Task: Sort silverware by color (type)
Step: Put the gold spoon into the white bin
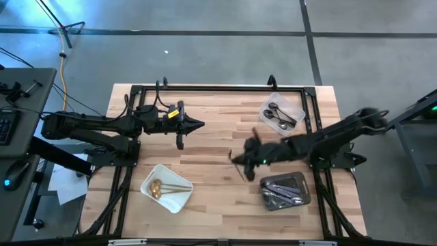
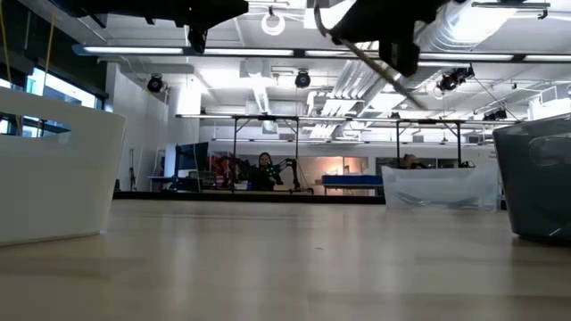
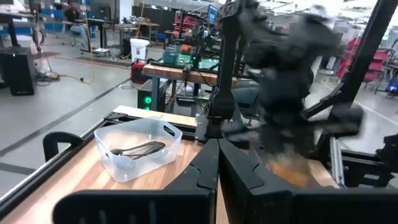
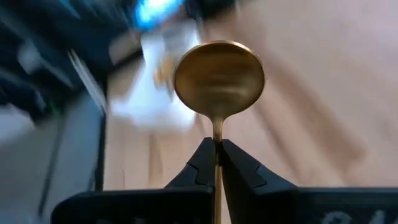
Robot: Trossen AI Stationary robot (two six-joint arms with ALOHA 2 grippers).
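My right gripper (image 1: 239, 160) hangs over the middle of the table, shut on a gold spoon (image 4: 219, 78) whose round bowl stands just past the fingertips. A white tray (image 1: 183, 199) near the front left holds gold silverware (image 1: 158, 187). Black spoons (image 1: 278, 116) lie in a clear tray (image 1: 295, 104) at the back right. Silver pieces (image 1: 283, 192) lie in a grey tray (image 1: 306, 184) at the front right. My left gripper (image 1: 198, 125) is shut on nothing and held level above the table's back left. My right gripper pinches the gold spoon's handle (image 4: 217, 134) between its two fingers, just behind the bowl. The bowl faces the wrist camera beyond the fingertips. The spoon is lifted clear of the table, and its handle (image 2: 390, 78) slants down below the gripper.
Black frame rails (image 1: 218, 87) run along the table's back and sides. Bare wood (image 1: 218, 198) lies between the white tray and the grey tray. A person sits far off in the room beyond (image 2: 265, 169).
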